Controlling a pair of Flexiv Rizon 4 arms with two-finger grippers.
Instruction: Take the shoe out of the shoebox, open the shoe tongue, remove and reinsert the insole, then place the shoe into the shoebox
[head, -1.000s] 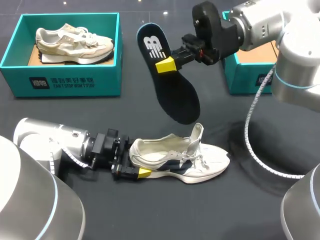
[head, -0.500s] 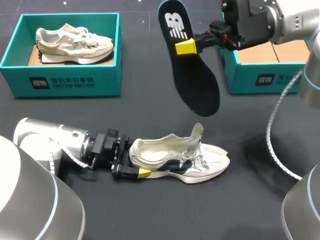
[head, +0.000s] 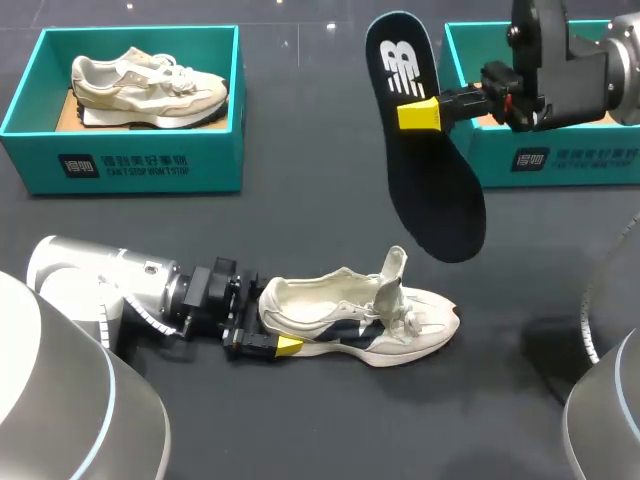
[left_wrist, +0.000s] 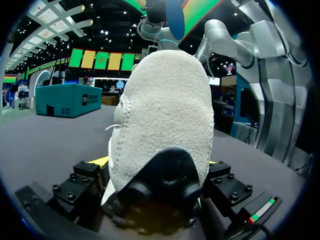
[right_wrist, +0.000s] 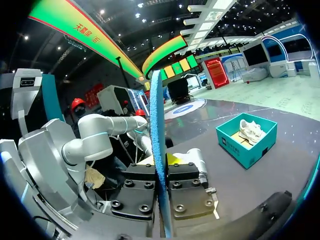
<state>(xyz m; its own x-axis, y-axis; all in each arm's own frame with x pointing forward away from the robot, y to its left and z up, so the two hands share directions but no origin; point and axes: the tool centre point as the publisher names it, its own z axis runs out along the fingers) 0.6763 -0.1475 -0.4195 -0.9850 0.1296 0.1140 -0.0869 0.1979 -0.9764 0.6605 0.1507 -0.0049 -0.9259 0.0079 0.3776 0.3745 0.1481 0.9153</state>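
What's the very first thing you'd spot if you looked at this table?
The big black insole jumps out: the right gripper holds it up in the air, above the table. Below it, the white shoe lies on the table with its tongue standing up and its heel pinched by the left gripper. At the far left, a teal shoebox holds a second shoe.

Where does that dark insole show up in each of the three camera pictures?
Head view: insole held up by the right gripper, over the table beyond the shoe.
Left wrist view: probably the blue sliver above the shoe's heel; hard to tell.
Right wrist view: edge-on in its own gripper.
Landmark: teal box with another shoe, in head and right wrist views.
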